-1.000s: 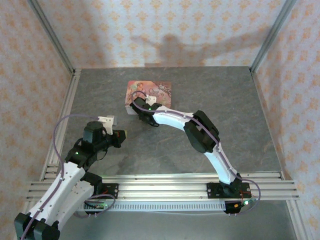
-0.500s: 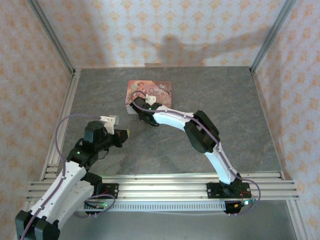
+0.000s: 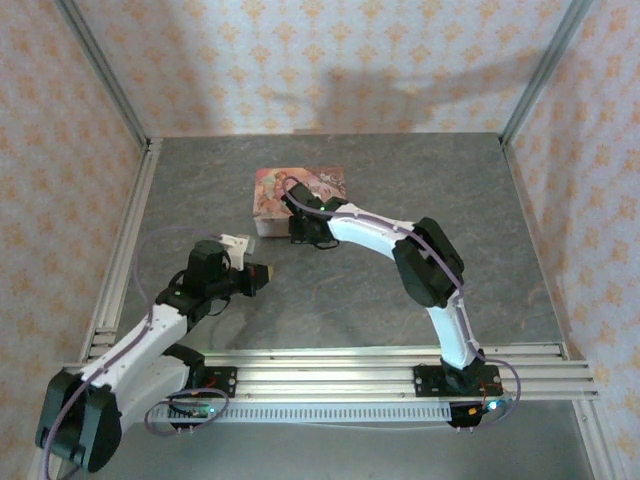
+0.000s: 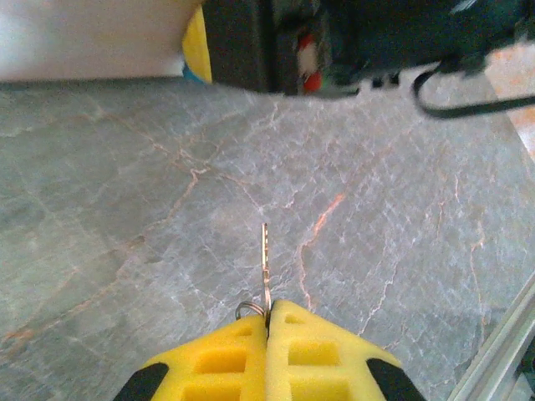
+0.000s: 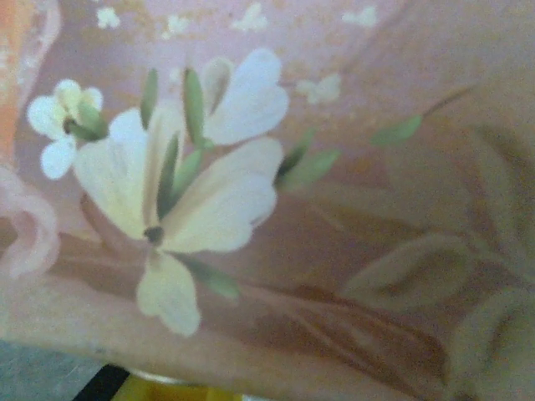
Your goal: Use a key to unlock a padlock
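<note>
Key point(image 4: 265, 266) pinched between the closed yellow fingers of our left gripper point(image 4: 268, 307), blade pointing ahead over the grey counter point(image 4: 401, 234). We have carried it nearer the pink tin point(image 3: 268, 190) in the last second. Our right gripper point(image 3: 298, 232) has shifted along the tin's front edge; we cannot tell its opening. A blue sliver there, probably the padlock point(image 4: 191, 77), awaits the key: insertion seems close.

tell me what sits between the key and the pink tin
Bare grey table, nothing on it; the left wrist view shows that stretch from the key to the tin.
</note>
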